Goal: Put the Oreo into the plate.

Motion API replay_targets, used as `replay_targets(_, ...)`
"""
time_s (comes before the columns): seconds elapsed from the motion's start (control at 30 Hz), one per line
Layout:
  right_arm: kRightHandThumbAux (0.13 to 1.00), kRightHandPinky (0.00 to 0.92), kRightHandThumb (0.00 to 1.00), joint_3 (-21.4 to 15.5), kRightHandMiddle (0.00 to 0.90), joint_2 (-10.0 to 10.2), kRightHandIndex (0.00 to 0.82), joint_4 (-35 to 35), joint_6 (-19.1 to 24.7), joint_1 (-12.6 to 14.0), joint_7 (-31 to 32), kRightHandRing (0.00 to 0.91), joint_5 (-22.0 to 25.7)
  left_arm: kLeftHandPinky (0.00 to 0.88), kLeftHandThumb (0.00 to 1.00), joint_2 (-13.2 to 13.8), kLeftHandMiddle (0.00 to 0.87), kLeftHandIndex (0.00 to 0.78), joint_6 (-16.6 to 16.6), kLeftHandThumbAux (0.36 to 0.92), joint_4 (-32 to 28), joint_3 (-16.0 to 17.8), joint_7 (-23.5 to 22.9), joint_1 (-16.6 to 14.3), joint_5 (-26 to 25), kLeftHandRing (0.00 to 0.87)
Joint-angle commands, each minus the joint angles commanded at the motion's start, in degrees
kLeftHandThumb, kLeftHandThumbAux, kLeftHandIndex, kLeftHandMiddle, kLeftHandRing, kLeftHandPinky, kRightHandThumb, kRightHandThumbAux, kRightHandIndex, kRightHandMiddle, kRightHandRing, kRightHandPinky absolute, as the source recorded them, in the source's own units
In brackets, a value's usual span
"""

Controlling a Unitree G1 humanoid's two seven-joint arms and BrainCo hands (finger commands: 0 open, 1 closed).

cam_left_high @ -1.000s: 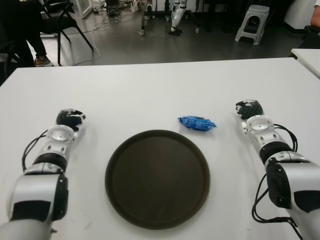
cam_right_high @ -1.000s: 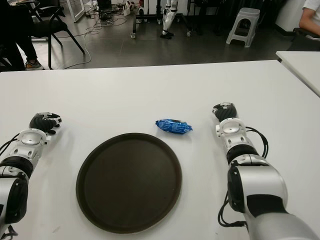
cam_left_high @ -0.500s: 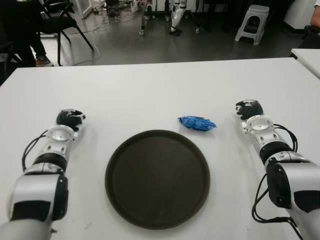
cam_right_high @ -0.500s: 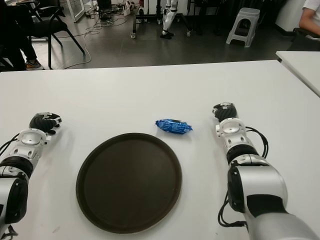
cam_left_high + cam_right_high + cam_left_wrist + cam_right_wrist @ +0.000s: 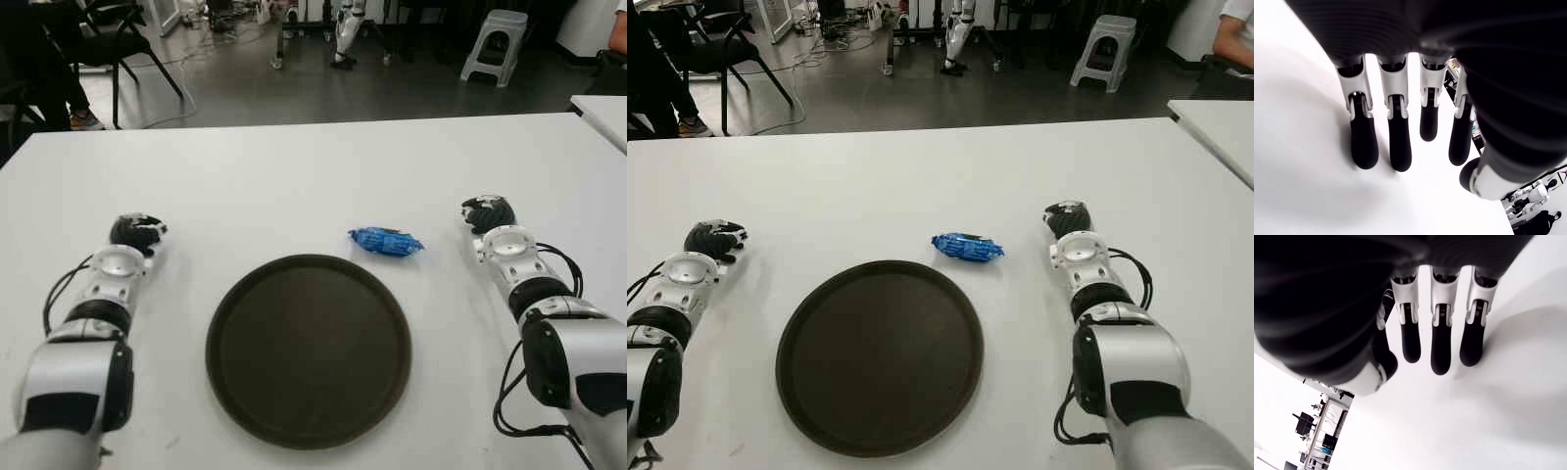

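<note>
A blue Oreo packet (image 5: 386,241) lies on the white table (image 5: 294,186), just beyond the far right rim of the round dark plate (image 5: 308,349). The plate holds nothing. My right hand (image 5: 488,213) shows to the right of the packet, a short gap away, its fingers (image 5: 1441,345) stretched out straight and holding nothing. My left hand (image 5: 135,232) shows at the left of the plate, fingers (image 5: 1399,132) likewise extended over the bare tabletop with nothing in them.
Beyond the table's far edge are a dark floor, a chair (image 5: 108,39) at the left with cables, and a grey stool (image 5: 495,44). A second white table's corner (image 5: 600,108) shows at the far right.
</note>
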Motion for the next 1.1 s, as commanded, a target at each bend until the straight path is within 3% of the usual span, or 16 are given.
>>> replay_targets(0.57, 0.733, 0.322, 0.678, 1.36, 0.267, 0.10, 0.398, -0.12, -2.92, 0.61, 0.06, 0.292, -1.07, 0.225, 0.677, 0.02, 0.183, 0.400, -0.15, 0.724, 0.00, -0.04, 0.39, 0.08, 0.16, 0.201)
replay_targets(0.9, 0.730, 0.180, 0.671, 0.73, 0.190, 0.46, 0.397, -0.37, -8.15, 1.41, 3.49, 0.193, 0.00, 0.227, 0.679, 0.10, 0.185, 0.402, 0.04, 0.723, 0.01, -0.29, 0.08, 0.10, 0.35, 0.208)
replay_targets(0.93, 0.703, 0.146, 0.535, 0.64, 0.166, 0.45, 0.286, -0.40, -8.91, 1.52, 4.19, 0.163, 0.13, 0.234, 0.680, 0.11, 0.184, 0.402, 0.09, 0.723, 0.02, -0.30, 0.11, 0.10, 0.35, 0.210)
replay_targets(1.0, 0.678, 0.108, 0.404, 0.68, 0.138, 0.44, 0.184, -0.44, -10.19, 1.63, 5.26, 0.129, 0.17, 0.234, 0.680, 0.11, 0.181, 0.402, 0.16, 0.722, 0.03, -0.37, 0.28, 0.08, 0.42, 0.208)
replay_targets(1.1, 0.653, 0.067, 0.295, 1.46, 0.104, 0.38, 0.101, -0.47, -11.92, 1.71, 6.27, 0.090, -0.52, 0.222, 0.680, 0.11, 0.174, 0.401, 0.26, 0.723, 0.02, -0.47, 0.55, 0.08, 0.50, 0.201)
